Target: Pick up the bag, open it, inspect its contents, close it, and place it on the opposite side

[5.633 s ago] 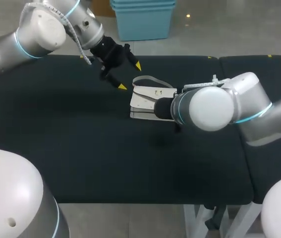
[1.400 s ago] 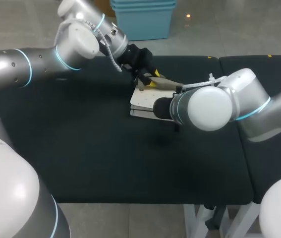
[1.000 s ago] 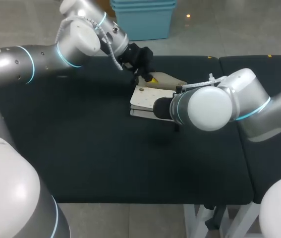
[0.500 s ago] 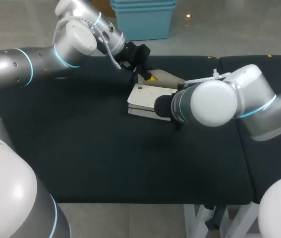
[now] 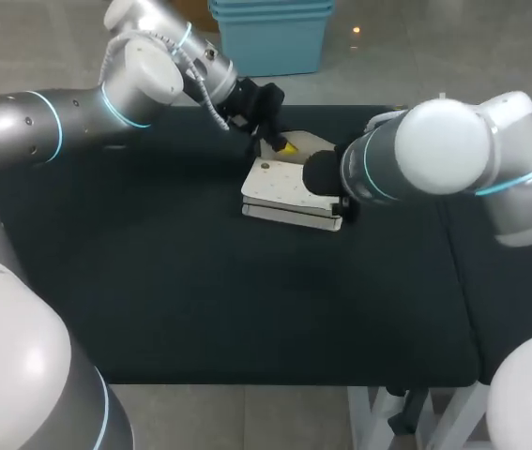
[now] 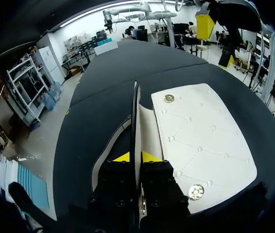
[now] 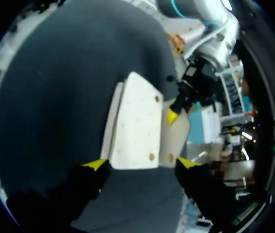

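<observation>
The white quilted bag (image 5: 289,192) lies flat on the black table, its flap (image 5: 317,145) raised off the body. My left gripper (image 5: 284,145) is shut on the flap's edge. In the left wrist view the flap (image 6: 135,114) runs edge-on between the fingertips (image 6: 122,157), and the bag body (image 6: 202,141) with its metal snaps lies beside them. My right gripper (image 7: 141,164) hangs open just above and short of the bag (image 7: 137,126), nothing between its fingers. In the head view the right arm (image 5: 434,150) hides that gripper.
The black table (image 5: 153,281) stretches wide to the left of the bag and toward its front edge. A seam (image 5: 448,253) splits off a second black panel on the right, under my right arm.
My right gripper has opened and drawn back up and to the right, off the bag. The bag shifted slightly left. My left gripper has shut on the raised flap.
</observation>
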Robot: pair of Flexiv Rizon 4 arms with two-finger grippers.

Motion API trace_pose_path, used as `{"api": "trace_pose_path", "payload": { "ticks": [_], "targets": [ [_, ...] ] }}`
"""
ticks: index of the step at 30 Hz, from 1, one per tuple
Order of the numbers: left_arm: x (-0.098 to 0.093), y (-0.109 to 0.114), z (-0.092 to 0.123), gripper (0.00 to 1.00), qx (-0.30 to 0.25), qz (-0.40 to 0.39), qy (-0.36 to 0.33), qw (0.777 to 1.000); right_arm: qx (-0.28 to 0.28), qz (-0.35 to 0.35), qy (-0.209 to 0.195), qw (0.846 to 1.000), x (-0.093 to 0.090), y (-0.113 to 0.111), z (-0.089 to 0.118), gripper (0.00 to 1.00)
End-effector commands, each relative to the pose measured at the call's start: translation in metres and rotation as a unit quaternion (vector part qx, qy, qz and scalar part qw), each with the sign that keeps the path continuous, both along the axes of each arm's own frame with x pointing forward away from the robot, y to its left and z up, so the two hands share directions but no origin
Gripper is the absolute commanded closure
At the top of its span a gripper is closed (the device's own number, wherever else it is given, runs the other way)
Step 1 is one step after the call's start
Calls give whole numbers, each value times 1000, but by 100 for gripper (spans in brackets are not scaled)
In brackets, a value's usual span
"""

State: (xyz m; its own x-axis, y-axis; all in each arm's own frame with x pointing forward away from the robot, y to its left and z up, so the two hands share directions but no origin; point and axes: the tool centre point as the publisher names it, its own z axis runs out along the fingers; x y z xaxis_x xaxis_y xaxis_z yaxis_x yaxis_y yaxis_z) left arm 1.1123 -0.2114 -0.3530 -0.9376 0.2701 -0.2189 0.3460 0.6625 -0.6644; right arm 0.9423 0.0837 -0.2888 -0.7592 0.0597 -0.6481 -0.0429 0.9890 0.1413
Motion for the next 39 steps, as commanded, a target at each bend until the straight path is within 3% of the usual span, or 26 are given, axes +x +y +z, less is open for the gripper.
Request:
{"api": "trace_pose_path", "payload": {
  "ticks": [1, 8, 22, 39],
  "targets": [
    [-11, 0, 13, 100, -5, 18, -10, 1000, -11, 8, 23, 1000, 11, -2, 11, 100],
    [-23, 2, 44, 100, -5, 52, -26, 998, -31, 23, 52, 998, 23, 2, 27, 100],
    [-35, 6, 99, 100, -7, 57, -40, 998, -53, 37, 40, 997, 42, 10, 48, 100],
    [-52, 7, 116, 100, -12, 40, -15, 999, -71, 48, 55, 995, 88, 18, 33, 100]
  ]
}}
